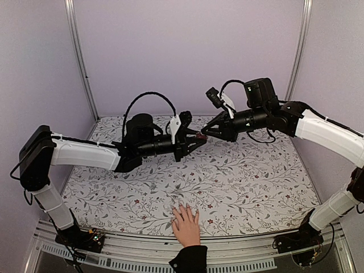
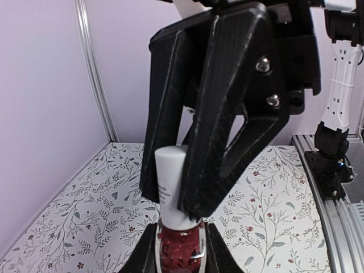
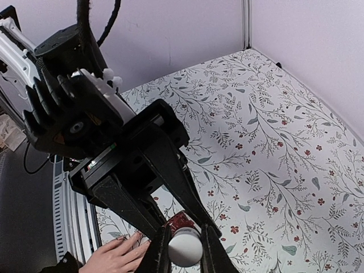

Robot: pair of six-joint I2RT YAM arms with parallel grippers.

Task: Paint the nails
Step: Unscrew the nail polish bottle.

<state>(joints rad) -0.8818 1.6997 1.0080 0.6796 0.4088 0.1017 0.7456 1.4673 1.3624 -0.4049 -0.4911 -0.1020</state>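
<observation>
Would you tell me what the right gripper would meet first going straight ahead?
The right gripper grips the white cap; straight on, it would likely press into the red bottle held by the left gripper.

A bottle (image 2: 181, 245) is hanging above the middle of the table (image 1: 256, 182), between the left gripper (image 1: 198, 139) and the right gripper (image 1: 205, 134). A hand (image 1: 186, 226) is lying at the near edge, nails (image 1: 183, 206) seemingly pointing toward them.
</observation>
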